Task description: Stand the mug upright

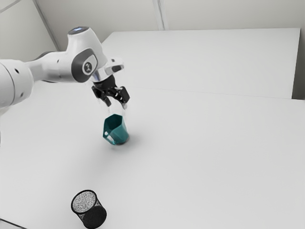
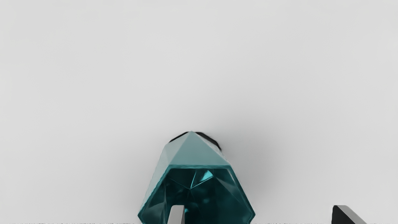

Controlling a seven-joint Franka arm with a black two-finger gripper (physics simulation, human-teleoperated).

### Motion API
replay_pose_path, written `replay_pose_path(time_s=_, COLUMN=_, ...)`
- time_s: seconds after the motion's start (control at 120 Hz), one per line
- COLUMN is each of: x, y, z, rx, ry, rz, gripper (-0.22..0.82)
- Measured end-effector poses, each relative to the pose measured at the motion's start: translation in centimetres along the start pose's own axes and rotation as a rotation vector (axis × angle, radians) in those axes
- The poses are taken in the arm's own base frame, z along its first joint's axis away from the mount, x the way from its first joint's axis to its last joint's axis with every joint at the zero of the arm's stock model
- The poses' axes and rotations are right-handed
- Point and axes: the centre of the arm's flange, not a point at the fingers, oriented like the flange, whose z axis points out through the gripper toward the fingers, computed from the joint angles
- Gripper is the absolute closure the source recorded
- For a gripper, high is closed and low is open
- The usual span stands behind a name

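1. Black and standing open, the claw (image 1: 116, 101) is above the mug (image 1: 115, 130), gripping nothing. In the wrist view one finger (image 2: 176, 214) overlaps the mug's mouth while the other (image 2: 345, 215) is well out past its side; that spread probably leaves room for a wall to pass between them, or to clear it on leaving.
2. Teal and faceted, the mug appears to stand on its narrow dark base (image 2: 210, 140), mouth up, as the task wants. Its lean in both views is likely just the slanting look down at it. The narrow base may keep it steady without help.
3. On the mug's side toward the exterior view's left is its handle (image 1: 109, 137), away from the fingers, so it should not snag them.
4. Farther from the mug, toward the exterior view's bottom, a mesh pencil cup (image 1: 89, 209) sits on the white table (image 1: 205, 157), leaving working room around the mug.
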Motion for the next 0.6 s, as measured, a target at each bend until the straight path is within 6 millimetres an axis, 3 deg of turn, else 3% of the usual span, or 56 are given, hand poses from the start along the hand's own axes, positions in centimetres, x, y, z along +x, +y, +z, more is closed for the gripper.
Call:
replay_pose_path(time_s=0.108, x=1.4, y=0.5, z=-7.3, rx=0.001, ry=0.035, rz=0.002, gripper=0.06)
replay_pose_path(time_s=0.183, x=0.5, y=0.7, z=-11.4, rx=0.005, ry=0.037, rz=-0.002, gripper=0.04)
replay_pose_path(time_s=0.275, x=-0.8, y=1.0, z=-14.7, rx=0.008, ry=0.023, rz=-0.003, gripper=0.03)
replay_pose_path(time_s=0.375, x=-1.8, y=1.6, z=-15.7, rx=0.008, ry=-0.012, rz=0.0, gripper=0.02)
replay_pose_path(time_s=0.6, x=-2.5, y=2.0, z=-15.5, rx=0.003, ry=-0.072, rz=-0.001, gripper=0.01)
